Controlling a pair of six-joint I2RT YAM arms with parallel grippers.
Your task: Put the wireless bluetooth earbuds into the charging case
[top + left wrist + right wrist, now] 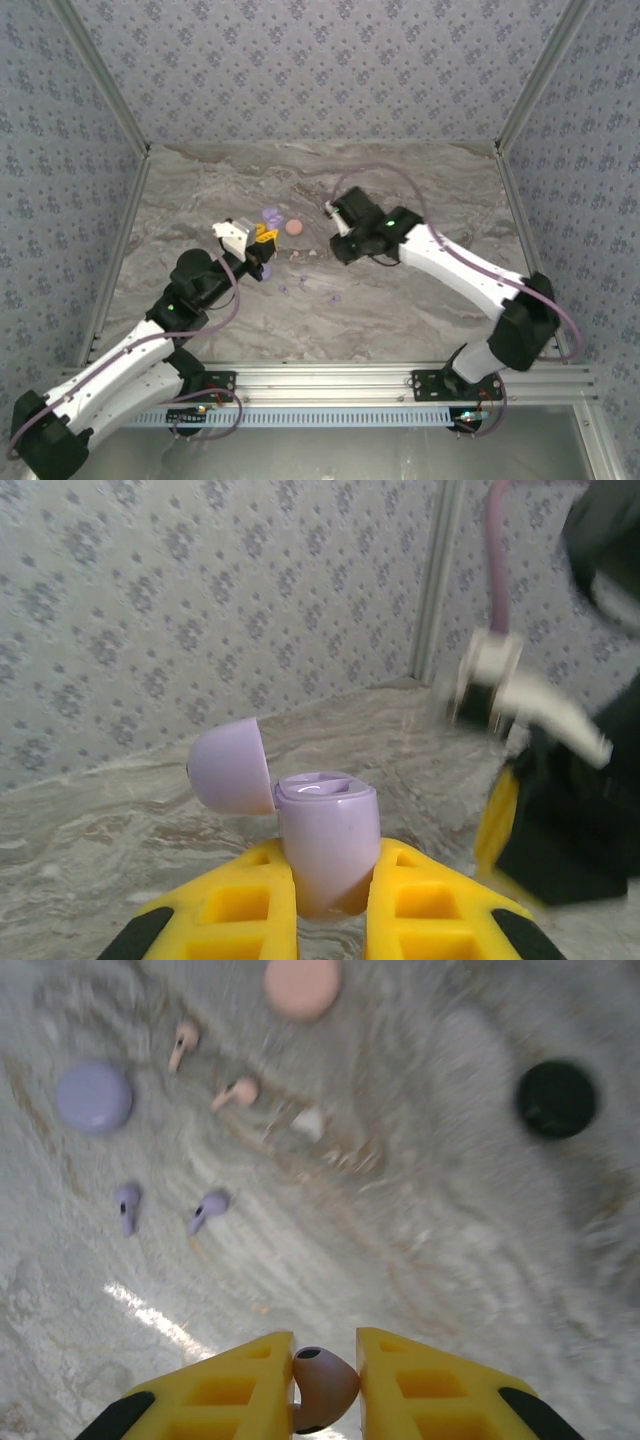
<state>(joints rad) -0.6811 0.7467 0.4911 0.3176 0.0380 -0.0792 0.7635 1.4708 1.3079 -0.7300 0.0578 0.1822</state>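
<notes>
My left gripper (330, 900) is shut on the lilac charging case (328, 840), which stands upright between the yellow fingers with its lid (228, 767) swung open to the left. From above, the case (270, 215) sits left of centre. My right gripper (322, 1380) is shut on one dusky lilac earbud (322, 1388) and hangs above the marble table. Three lilac earbuds (208, 1210) (126, 1205) and two pink earbuds (238, 1092) (183, 1042) lie loose on the table below it. The right gripper (342, 248) is to the right of the case.
A pink disc (302, 985), a lilac disc (93, 1097) and a black disc (556, 1098) lie on the table (420, 170). The pink disc (294, 227) sits between the two grippers. Patterned walls close in the back and both sides.
</notes>
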